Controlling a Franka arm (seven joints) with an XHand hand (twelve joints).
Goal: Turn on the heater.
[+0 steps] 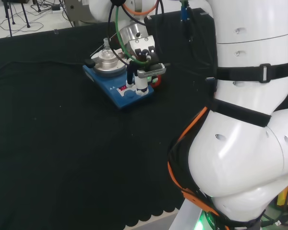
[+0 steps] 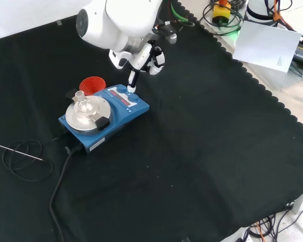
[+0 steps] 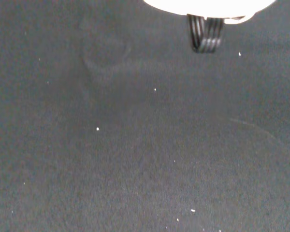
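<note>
The hand reached down, one straight finger touching the heater beneath it; the front view showed a red stand beside it.

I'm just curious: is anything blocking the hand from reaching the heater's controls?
Nothing visible. The hand is right over the blue heater's front panel, a finger pointing down at a knob. The flask and red stand sit aside.

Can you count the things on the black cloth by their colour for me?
Blue: 1, the heater with its silver plate
Red: 1, the ribbed ring behind the heater
Clear: 1, the small flask on the plate
Black: 1, the cable coil with its thin probe
Total: 4
</note>
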